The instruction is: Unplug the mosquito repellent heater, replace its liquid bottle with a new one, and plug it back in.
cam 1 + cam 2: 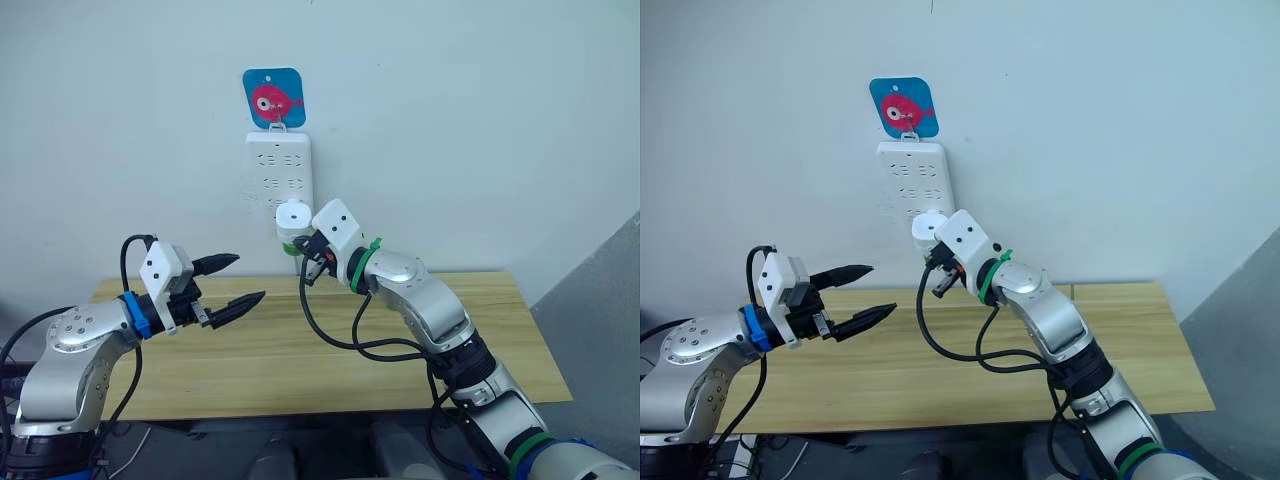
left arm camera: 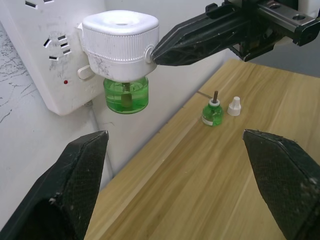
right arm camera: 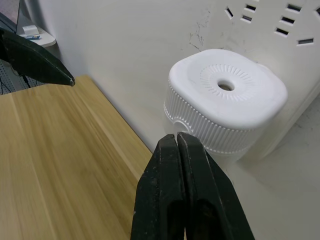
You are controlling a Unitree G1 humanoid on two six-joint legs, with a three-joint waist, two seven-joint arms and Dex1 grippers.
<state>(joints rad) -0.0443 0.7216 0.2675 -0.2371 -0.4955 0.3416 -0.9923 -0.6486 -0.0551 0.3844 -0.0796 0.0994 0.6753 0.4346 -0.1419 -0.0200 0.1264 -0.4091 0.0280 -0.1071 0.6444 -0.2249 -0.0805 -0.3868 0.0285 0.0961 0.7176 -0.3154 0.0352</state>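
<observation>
Pressing its closed fingertips against the side of the heater [image 2: 120, 37], the right gripper [image 3: 177, 142] holds nothing; a push could skid off or strain the strip [image 1: 279, 170]. Left gripper [image 1: 237, 280] hangs spread, well apart; spare bottle [image 2: 212, 111] sits uncapped on the table [image 2: 200, 190], easily toppled.

The scene is seen by the two head views from above and in front, facing a white wall behind the far edge of the wooden table [image 1: 500, 330]. Both arms, the power strip [image 1: 280, 170] on the wall and the whole tabletop are taken in from well back, with only a slight sideways offset between the pair. The left wrist view is aimed past the left gripper [image 2: 180, 185] toward the wall and the tabletop's far edge, close to the mosquito repellent heater [image 2: 121, 37]. The right wrist view is held closer still, just beside the heater, looking over the right gripper [image 3: 185, 142]. The heater and strip are shared by all four views.
</observation>
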